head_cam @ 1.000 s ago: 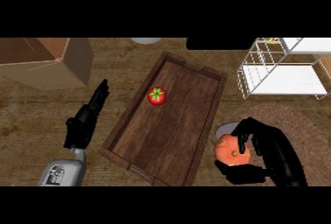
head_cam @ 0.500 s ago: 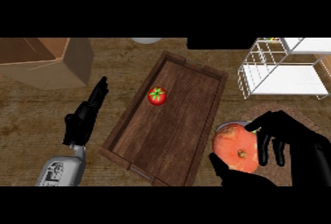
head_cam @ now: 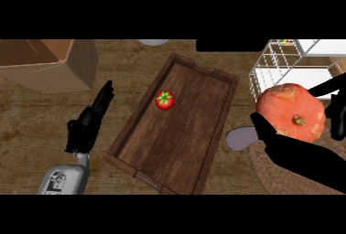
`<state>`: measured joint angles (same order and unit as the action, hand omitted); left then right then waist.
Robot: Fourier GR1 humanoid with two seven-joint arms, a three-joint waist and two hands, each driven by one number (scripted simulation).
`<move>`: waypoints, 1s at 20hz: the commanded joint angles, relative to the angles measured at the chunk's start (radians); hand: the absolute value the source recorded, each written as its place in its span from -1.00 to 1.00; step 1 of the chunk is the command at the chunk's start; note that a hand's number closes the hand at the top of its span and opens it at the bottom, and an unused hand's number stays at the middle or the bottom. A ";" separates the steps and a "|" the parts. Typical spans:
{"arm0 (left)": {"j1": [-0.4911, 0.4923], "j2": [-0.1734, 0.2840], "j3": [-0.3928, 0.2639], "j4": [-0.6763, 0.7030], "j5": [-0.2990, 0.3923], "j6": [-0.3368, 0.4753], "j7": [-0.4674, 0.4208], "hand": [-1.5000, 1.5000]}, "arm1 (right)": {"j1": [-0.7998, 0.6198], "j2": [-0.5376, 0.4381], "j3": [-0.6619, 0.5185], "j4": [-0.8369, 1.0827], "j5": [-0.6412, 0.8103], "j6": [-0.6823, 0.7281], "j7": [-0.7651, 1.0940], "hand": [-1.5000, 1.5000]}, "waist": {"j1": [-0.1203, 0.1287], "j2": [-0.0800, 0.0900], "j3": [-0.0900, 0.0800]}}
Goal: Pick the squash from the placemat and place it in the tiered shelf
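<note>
Orange squash (head_cam: 292,113) is seen lifted clear of the round woven placemat (head_cam: 283,171) at the near right, pinched between the thumb and curled fingers of the right hand (head_cam: 297,155), just short of the white wire tiered shelf (head_cam: 283,68) at the far right. The left hand (head_cam: 89,123) is held over the counter (head_cam: 27,119) at the left, fingers straight and together, beside a wooden tray (head_cam: 189,151) on which a tomato (head_cam: 164,99) lies. A slip may be risked, it is judged, since the large round fruit is gripped only at its sides; the shelf's wire frame could also be struck if the carry is kept low. Compared with half a second earlier, the squash is shown higher and farther from the near edge, while the left hand and tomato are unchanged.
</note>
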<state>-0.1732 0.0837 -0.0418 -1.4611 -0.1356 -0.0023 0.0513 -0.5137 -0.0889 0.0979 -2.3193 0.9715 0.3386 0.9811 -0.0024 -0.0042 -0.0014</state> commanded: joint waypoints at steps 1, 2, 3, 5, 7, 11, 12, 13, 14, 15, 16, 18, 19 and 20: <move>-0.033 0.000 0.018 0.065 -0.004 0.004 -0.040 0.00 | -0.185 -0.051 -0.090 0.054 0.016 0.097 0.105 1.00 | 0.000 0.003 0.000; -0.028 0.013 0.031 0.022 0.018 -0.013 -0.010 0.00 | -0.227 -0.066 -0.132 0.068 0.010 0.091 0.098 1.00 | 0.003 0.002 0.000; -0.031 0.007 0.015 0.011 0.016 -0.020 0.008 0.00 | -0.239 -0.089 -0.223 0.157 -0.046 0.054 0.028 1.00 | 0.006 0.004 0.001; -0.023 0.019 0.041 0.055 0.021 -0.024 -0.039 0.00 | -0.223 -0.106 -0.224 0.126 -0.045 0.063 0.023 1.00 | 0.002 0.004 0.001; -0.011 -0.022 0.001 0.032 -0.003 0.002 -0.019 0.00 | -0.223 -0.136 -0.262 0.161 -0.051 0.043 -0.018 1.00 | 0.002 0.003 0.001; 0.011 -0.041 -0.014 0.044 -0.036 0.035 -0.061 0.00 | -0.322 -0.180 -0.272 0.208 -0.033 0.076 0.022 1.00 | 0.002 0.003 0.001; -0.026 0.038 0.058 0.058 0.031 -0.045 -0.044 0.00 | -0.393 -0.234 -0.357 0.335 -0.055 0.034 -0.047 1.00 | 0.007 0.005 0.001; -0.046 0.001 0.038 0.105 -0.015 0.009 -0.074 0.00 | -0.307 -0.238 -0.366 0.275 -0.071 0.046 -0.063 1.00 | -0.001 0.004 0.001; -0.006 -0.006 0.011 -0.027 0.012 -0.017 0.036 0.00 | -0.371 -0.266 -0.360 0.292 -0.069 0.071 -0.045 1.00 | 0.006 0.002 0.001; -0.045 0.020 0.036 0.023 0.014 -0.033 0.008 0.00 | -0.383 -0.256 -0.335 0.305 -0.040 0.048 -0.026 1.00 | 0.004 0.003 0.001; -0.017 0.005 0.028 0.062 -0.004 -0.014 -0.066 0.00 | -0.354 -0.321 -0.430 0.375 -0.100 0.025 -0.149 1.00 | 0.003 0.005 0.001; 0.025 0.010 0.004 -0.052 -0.015 -0.014 0.029 0.00 | -0.392 -0.284 -0.343 0.406 -0.032 -0.027 -0.099 1.00 | 0.011 0.003 0.001; -0.006 0.037 0.050 -0.049 0.046 -0.061 0.027 0.00 | -0.364 -0.325 -0.393 0.449 -0.081 -0.020 -0.177 1.00 | 0.009 0.004 0.001; 0.029 -0.007 -0.006 0.001 -0.026 -0.011 -0.032 0.00 | -0.376 -0.336 -0.369 0.478 -0.047 -0.052 -0.194 1.00 | 0.008 0.005 0.001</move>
<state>-0.1770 0.0933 -0.0208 -1.4594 -0.1330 -0.0256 0.0434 -0.8720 -0.3765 -0.2653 -1.9339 0.9152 0.3328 0.8481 0.0044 -0.0005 -0.0002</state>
